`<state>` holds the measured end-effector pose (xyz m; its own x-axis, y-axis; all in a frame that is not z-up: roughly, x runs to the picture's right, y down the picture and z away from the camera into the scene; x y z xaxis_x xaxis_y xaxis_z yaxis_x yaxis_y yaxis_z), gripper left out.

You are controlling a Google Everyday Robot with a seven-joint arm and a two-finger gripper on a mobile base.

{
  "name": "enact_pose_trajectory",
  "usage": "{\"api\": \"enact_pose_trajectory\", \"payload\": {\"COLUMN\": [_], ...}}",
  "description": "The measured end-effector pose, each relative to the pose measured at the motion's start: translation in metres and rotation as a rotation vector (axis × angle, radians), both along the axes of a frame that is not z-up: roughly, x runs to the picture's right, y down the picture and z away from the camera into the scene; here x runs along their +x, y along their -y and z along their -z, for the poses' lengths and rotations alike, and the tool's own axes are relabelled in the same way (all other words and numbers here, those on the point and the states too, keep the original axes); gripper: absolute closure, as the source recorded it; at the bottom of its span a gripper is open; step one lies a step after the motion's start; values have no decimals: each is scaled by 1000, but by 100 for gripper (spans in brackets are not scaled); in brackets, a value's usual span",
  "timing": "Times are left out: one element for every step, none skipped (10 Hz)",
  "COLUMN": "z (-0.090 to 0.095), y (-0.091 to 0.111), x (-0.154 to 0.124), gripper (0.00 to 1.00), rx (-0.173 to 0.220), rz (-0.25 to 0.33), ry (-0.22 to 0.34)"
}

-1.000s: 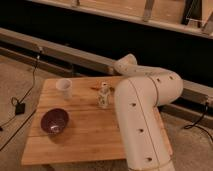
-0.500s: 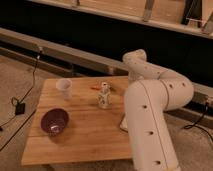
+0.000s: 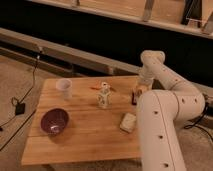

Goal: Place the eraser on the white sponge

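The white sponge (image 3: 128,122) lies flat on the right part of the wooden table (image 3: 85,140), close to my arm's big white link (image 3: 160,135). A small dark block, the eraser (image 3: 134,97), lies near the table's far right edge, behind the sponge. My gripper (image 3: 138,91) hangs down from the bent wrist (image 3: 152,59), right at the eraser. I cannot tell whether it touches or holds the eraser.
An upright white patterned figurine (image 3: 103,95) stands mid-table, left of the eraser. A thin orange stick (image 3: 96,88) lies behind it. A white cup (image 3: 64,88) stands at the far left and a purple bowl (image 3: 54,121) at the front left. Cables (image 3: 22,102) run on the floor at left.
My arm has swung to the right and uncovered the right part of the table, so the sponge now shows. The gripper is now at the far right edge by the eraser.
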<state>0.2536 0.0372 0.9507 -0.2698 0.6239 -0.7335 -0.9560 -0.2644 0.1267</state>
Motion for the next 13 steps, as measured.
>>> {"api": "enact_pose_trajectory", "payload": {"z": [-1, -2, -3, -4, -6, -8, -11, -14, -16, -18, -19, -19, -18], "y": [0, 0, 0, -2, -3, -5, -8, -9, -11, -11, -11, -10, -8], "x": [-1, -4, -5, -6, -5, -3, -1, 0, -3, -7, -11, -14, -17], "gripper": [35, 35, 35, 35, 35, 35, 35, 35, 35, 35, 35, 35, 35], "rx": [-4, -9, -12, -18, -26, -30, -38, -44, -50, -52, -53, -52, -50], "rz": [4, 17, 33, 57, 89, 108, 132, 152, 165, 171, 172, 169, 167], "ry": [15, 37, 47, 53, 53, 49, 45, 41, 43, 46, 52, 57, 62]}}
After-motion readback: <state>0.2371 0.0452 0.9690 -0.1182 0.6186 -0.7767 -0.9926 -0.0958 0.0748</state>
